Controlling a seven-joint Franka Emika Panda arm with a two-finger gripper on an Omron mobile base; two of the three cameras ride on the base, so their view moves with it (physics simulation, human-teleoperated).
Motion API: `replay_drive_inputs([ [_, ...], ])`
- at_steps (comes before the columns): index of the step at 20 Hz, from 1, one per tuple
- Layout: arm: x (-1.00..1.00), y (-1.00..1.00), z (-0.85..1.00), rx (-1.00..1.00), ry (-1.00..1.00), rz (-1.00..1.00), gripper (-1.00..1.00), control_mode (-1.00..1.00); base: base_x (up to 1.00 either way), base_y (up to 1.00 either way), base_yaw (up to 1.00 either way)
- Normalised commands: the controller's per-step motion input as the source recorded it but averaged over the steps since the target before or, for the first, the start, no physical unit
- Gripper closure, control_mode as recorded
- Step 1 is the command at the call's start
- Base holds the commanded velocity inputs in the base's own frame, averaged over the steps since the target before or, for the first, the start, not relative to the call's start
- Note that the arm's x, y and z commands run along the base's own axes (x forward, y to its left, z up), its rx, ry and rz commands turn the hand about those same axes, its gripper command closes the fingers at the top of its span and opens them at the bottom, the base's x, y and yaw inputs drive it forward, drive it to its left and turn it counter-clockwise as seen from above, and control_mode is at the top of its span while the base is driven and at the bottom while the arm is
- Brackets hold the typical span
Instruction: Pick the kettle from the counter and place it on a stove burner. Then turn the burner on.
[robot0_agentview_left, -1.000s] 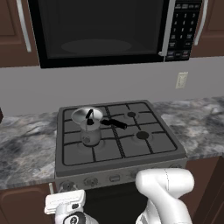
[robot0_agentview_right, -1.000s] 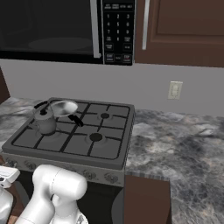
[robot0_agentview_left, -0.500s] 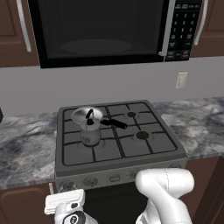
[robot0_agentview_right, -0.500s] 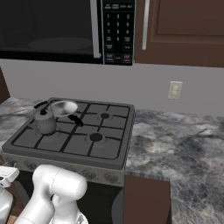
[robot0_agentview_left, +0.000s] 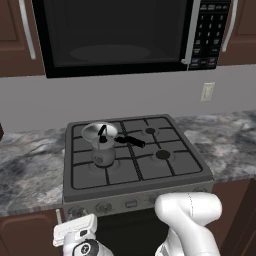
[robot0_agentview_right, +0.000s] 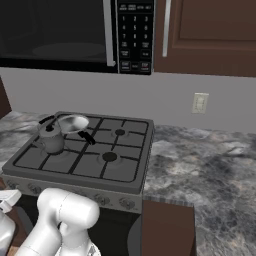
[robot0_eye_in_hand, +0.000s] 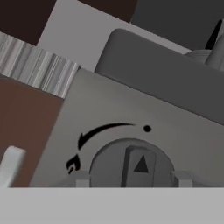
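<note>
The small silver kettle (robot0_agentview_left: 104, 152) (robot0_agentview_right: 50, 140) stands upright on the stove's front-left grate, and the cap beneath it is hidden. The widest black burner cap (robot0_agentview_left: 162, 155) (robot0_agentview_right: 109, 157) at the front right is bare. In the hand view my gripper (robot0_eye_in_hand: 131, 178) is open, its fingertips (robot0_eye_in_hand: 81, 178) flanking a round grey stove knob (robot0_eye_in_hand: 131, 164) with a raised ridge and triangle mark. A curved arrow and flame symbol sit beside the knob. My white hand (robot0_agentview_left: 75, 231) hangs low before the stove's left front panel.
A flat silver pan (robot0_agentview_left: 100, 132) (robot0_agentview_right: 73, 122) with a long black handle rests on the back-left burner just behind the kettle. Grey marbled counter (robot0_agentview_left: 30, 170) (robot0_agentview_right: 200, 165) flanks the stove. A black microwave (robot0_agentview_left: 115, 35) hangs above.
</note>
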Motion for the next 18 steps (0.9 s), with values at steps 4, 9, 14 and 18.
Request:
replay_drive_inputs([
  [4, 0.13, 0.00, 0.10, -0.20, 0.00, 0.11, 1.00, -1.00, 0.00, 0.00, 0.00],
  [9, 0.10, 0.02, 0.22, -0.18, 0.00, 0.13, 1.00, -1.00, 0.00, 0.00, 0.00],
  [14, 0.09, 0.07, 0.19, -0.20, 0.00, 0.14, 1.00, -1.00, 0.00, 0.00, 0.00],
  [18, 0.05, 0.14, 0.14, -0.24, 0.00, 0.15, 1.00, -1.00, 0.00, 0.00, 0.00],
])
